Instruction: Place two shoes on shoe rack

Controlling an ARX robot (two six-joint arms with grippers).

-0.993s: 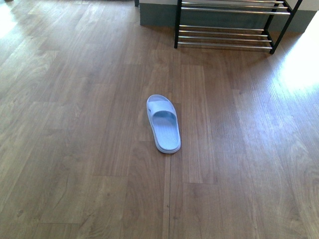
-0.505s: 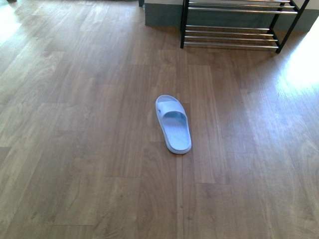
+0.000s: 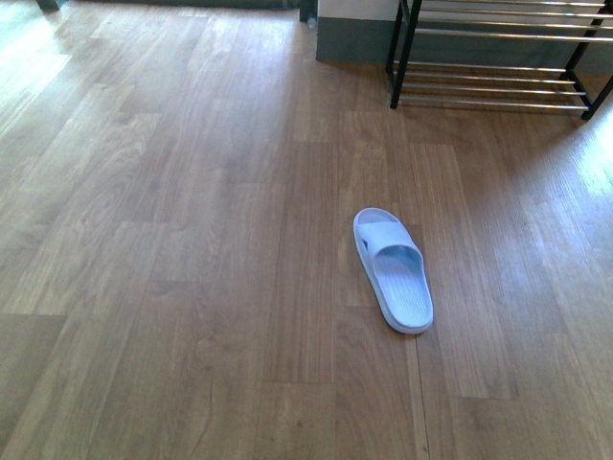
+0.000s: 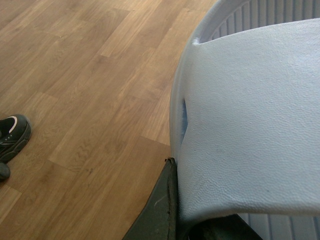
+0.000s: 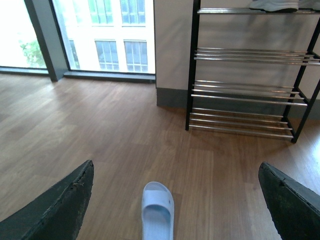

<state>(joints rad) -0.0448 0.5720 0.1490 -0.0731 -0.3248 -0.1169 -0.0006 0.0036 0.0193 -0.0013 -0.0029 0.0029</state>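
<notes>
Pale-blue foam slide [image 4: 250, 100] clamped in left claw [image 4: 172, 220]; right claw [image 5: 176, 167], apart, next must reach the matching slide [image 3: 394, 270] on the wooden floor [image 3: 192, 240].

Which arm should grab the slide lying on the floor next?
Right. The right gripper is open and empty, facing the floor slide; the left gripper already holds another slide.

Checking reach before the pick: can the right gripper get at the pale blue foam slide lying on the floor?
Probably yes. The right gripper is open, and the pale blue foam slide lies alone on bare wooden floor ahead of it, nothing between. How far is unclear.
</notes>
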